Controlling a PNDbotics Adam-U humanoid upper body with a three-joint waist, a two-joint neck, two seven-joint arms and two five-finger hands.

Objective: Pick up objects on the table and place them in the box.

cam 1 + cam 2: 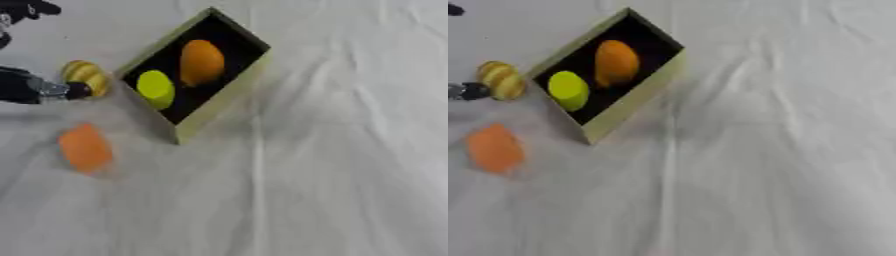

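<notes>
An open box (220, 100) with pale olive walls and a black inside lies askew at the upper left. Inside it are an orange oval object (201, 61) and a yellow-green object (156, 88). A yellow object with brown stripes (86, 77) sits just outside the box's left wall. My left hand (26, 87) comes in from the left edge, and its dark tip shows in front of the striped object. An orange object (85, 148) lies on the cloth below them, apart from the hand. My right hand shows in neither view.
A wrinkled white cloth (332, 165) covers the table. A dark part of the robot (28, 10) shows at the top left corner.
</notes>
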